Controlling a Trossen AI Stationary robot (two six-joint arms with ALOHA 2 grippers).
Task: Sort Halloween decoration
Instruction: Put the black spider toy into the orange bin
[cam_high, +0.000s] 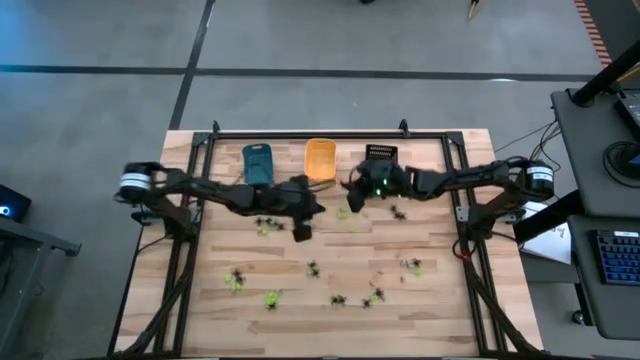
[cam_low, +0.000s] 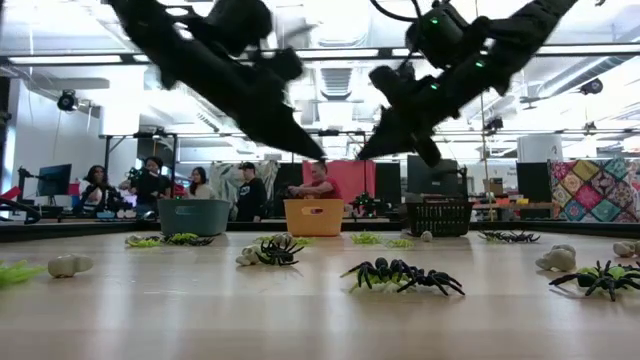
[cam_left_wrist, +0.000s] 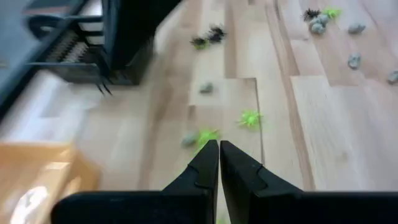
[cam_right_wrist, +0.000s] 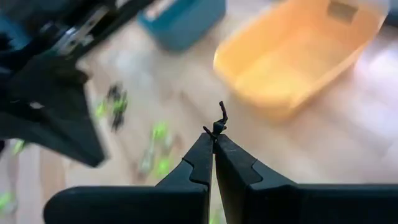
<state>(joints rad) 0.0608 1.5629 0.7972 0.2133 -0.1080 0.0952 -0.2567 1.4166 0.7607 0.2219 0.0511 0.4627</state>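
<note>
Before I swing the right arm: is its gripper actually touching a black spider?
Touching. In the right wrist view the right gripper is shut on a black spider, whose legs stick out past the closed tips, above the table.

Bright overhead light, blurred wrist views

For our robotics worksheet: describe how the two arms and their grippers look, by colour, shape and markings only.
Both arms are dark, jointed and slim. Each has a pale silvery ring at its outer joint. The right arm carries small green lights near its wrist. The left gripper and right gripper each end in two black, tapering wedge-shaped fingers.
</note>
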